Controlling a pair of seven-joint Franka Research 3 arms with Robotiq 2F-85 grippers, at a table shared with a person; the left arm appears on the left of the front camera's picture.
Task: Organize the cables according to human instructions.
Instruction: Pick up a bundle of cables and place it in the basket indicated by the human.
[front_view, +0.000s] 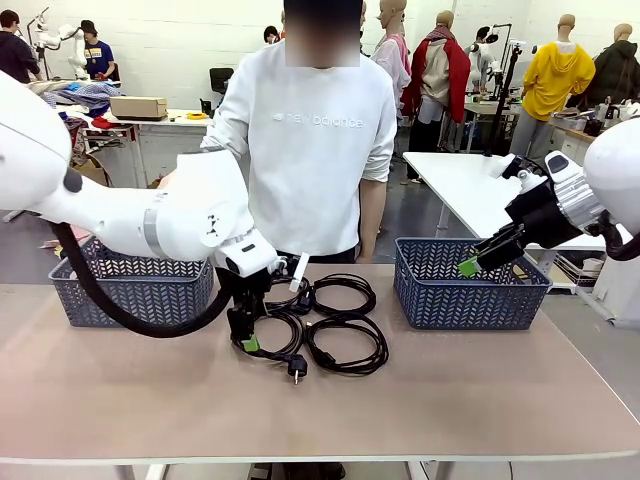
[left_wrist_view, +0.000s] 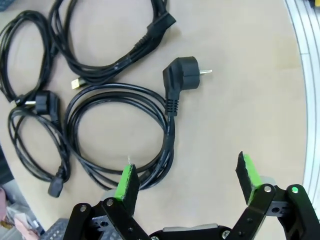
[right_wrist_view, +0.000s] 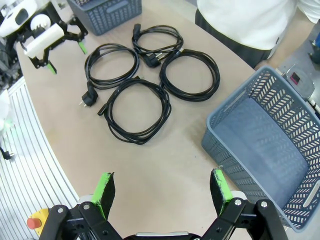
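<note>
Big picture first: the counter (front_view: 500, 390) has a person (front_view: 310, 150) standing at the far side and 2 blue baskets, the left basket (front_view: 130, 290) and the right basket (front_view: 470, 295). The 4 cables (right_wrist_view: 150, 75) lie in a cluster between them, none in a basket yet. I can't see any pointing or signal, so the biggest risk imo is a coil going into the wrong basket.

The right tool (right_wrist_view: 161, 187) hangs wide open and empty above the right basket's near corner, well apart from the cables. No trouble there.

The left tool (left_wrist_view: 186, 172) is open too, holding nothing, down over the nearest coil (left_wrist_view: 170, 135). Neighbouring coils lie touching or overlapping it in the right wrist view, so a lift could drag another one along or tangle them.

That coil looks loosely wound, with no tie I can see. If the tool pinches only some of the strands, the rest will probably sag and the loop will open up on the way over.

Its plug (left_wrist_view: 185, 75) sticks out on a short tail, and I'd guess it could swing and snag a basket rim.

Smallest worry: 1 green pad (left_wrist_view: 126, 182) sits right over the strands and the other is over bare counter. Hard to tell the height from here, so the pad might land on the cord instead of beside it.
</note>
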